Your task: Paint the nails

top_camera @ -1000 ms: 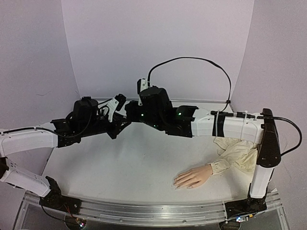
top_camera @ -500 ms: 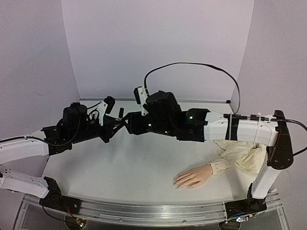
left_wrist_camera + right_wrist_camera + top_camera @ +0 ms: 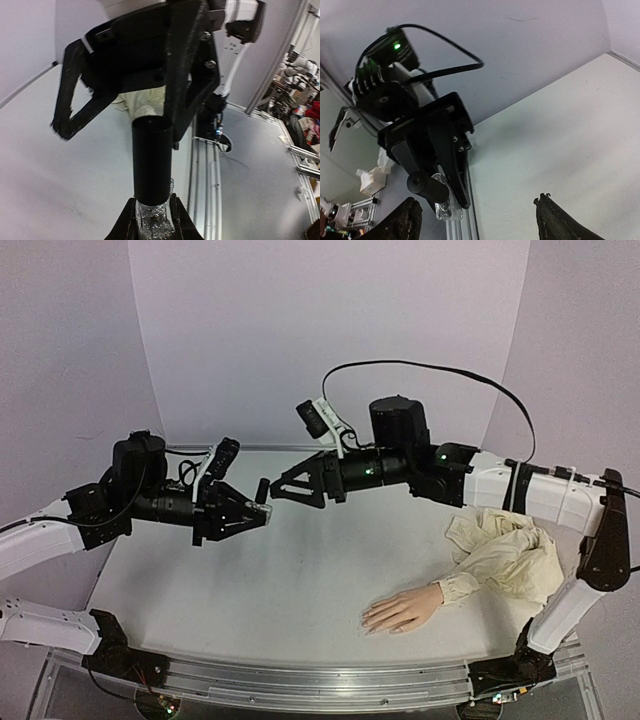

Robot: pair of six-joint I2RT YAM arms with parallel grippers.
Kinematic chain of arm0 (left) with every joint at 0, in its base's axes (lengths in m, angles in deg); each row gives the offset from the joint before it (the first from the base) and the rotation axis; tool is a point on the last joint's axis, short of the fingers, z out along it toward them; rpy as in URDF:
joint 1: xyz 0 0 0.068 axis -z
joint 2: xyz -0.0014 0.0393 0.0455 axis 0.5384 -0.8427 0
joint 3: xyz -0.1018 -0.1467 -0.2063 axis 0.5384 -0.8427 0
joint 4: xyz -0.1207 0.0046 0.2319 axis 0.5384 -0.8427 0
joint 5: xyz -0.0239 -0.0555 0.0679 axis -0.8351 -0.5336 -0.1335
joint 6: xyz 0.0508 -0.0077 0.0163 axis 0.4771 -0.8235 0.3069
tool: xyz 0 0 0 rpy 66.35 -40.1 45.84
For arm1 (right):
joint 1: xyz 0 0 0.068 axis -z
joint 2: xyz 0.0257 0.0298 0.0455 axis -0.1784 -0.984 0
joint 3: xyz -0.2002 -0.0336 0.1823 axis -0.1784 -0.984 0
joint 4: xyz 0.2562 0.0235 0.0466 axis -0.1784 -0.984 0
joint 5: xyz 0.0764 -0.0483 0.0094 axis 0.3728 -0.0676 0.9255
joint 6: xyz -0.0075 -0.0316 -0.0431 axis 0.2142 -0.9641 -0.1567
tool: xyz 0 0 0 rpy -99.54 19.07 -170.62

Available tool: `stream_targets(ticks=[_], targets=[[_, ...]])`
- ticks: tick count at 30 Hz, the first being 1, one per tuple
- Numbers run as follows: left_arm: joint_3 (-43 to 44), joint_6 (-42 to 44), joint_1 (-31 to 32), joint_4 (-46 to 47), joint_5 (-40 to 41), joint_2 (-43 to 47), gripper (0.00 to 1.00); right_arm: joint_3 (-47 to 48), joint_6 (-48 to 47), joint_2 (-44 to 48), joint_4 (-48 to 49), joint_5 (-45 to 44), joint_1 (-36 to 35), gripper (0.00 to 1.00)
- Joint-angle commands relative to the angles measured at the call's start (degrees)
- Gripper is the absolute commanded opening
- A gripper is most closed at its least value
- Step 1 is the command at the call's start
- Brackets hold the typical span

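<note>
White tabletop [image 3: 300,580], left fingers [image 3: 248,517] pinching black-capped bottle [image 3: 152,165], right fingers [image 3: 285,492] spread, mannequin hand [image 3: 402,608], nails [image 3: 367,621] too small to discern

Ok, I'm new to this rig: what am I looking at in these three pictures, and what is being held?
Two robot arms are bolted at the near edge of a white table. The wide picture comes from a fixed camera above and behind them. The other two come from a camera on each wrist, looking along its own fingers. On the table lies a dummy hand with a cream cloth sleeve bunched behind it; its nails are too small to judge. The left gripper is shut on a small glass bottle with a tall black cap, held in the air. The right gripper is open, facing that cap, holding nothing.
</note>
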Motion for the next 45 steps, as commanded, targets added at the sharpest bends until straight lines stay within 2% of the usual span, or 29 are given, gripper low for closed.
stream_targets(ticks=[1,5,8,13,16,19,25,27,29,32,33,35,36,38,40,42,45], targets=[[4.5,-1.3,0.0,0.9,-16.2,-0.3,0.00,4.1,1.7,-2.3,10.3,17.3,-0.7,0.69],[5.6,-1.9,0.0,1.0,-18.0,-2.2,0.00,4.9,4.7,-4.7,16.1,22.8,-1.7,0.62],[6.2,-1.9,0.0,1.0,-19.0,-3.2,0.00,5.6,4.4,-5.2,16.6,22.1,-2.5,0.58],[6.5,-1.5,0.0,1.1,-20.7,-4.7,0.00,6.5,5.1,-6.3,17.8,22.9,-2.6,0.39],[6.4,-1.0,0.0,1.1,-21.1,-5.1,0.00,6.7,5.4,-6.8,18.2,23.6,-2.6,0.37],[6.5,-0.7,0.0,1.0,-20.9,-5.5,0.00,6.7,5.7,-7.3,18.4,24.1,-2.7,0.20],[7.4,-0.1,0.0,1.1,-13.6,-5.1,0.00,3.9,5.8,-7.7,18.7,22.7,-3.6,0.00],[7.6,1.2,0.0,1.3,-7.8,-4.5,0.00,2.6,5.8,-7.8,18.7,20.9,-4.0,0.00],[7.6,2.1,0.0,1.8,1.1,-3.9,0.00,1.5,6.4,-8.1,18.4,16.7,-4.4,0.00],[6.8,1.6,0.0,4.4,21.4,-3.0,0.00,1.4,6.3,-8.7,12.8,3.7,-5.0,0.00],[6.2,1.2,0.0,6.1,28.2,-2.7,0.00,1.8,6.7,-8.7,9.0,-4.1,-5.5,0.00],[5.5,0.9,0.0,9.9,38.3,-2.4,0.00,4.9,9.7,-9.7,-1.1,-34.1,-8.9,0.00],[5.5,0.7,0.0,11.5,41.3,-2.7,0.00,7.8,12.7,-11.3,-10.1,-45.4,-10.5,0.00],[5.6,-0.4,0.2,14.3,42.6,-3.9,0.00,12.6,16.7,-14.5,-16.6,-60.8,-14.3,0.00],[5.3,-2.0,0.9,16.8,43.5,-5.1,0.00,15.4,19.4,-16.7,-17.8,-64.7,-16.6,0.00],[4.8,-2.3,1.5,17.7,43.9,-6.3,0.00,15.9,21.0,-17.2,-16.2,-62.4,-16.8,0.00],[3.2,-3.0,1.7,17.8,41.5,-6.9,0.00,16.9,18.4,-17.1,-14.1,-58.1,-16.8,0.00]])
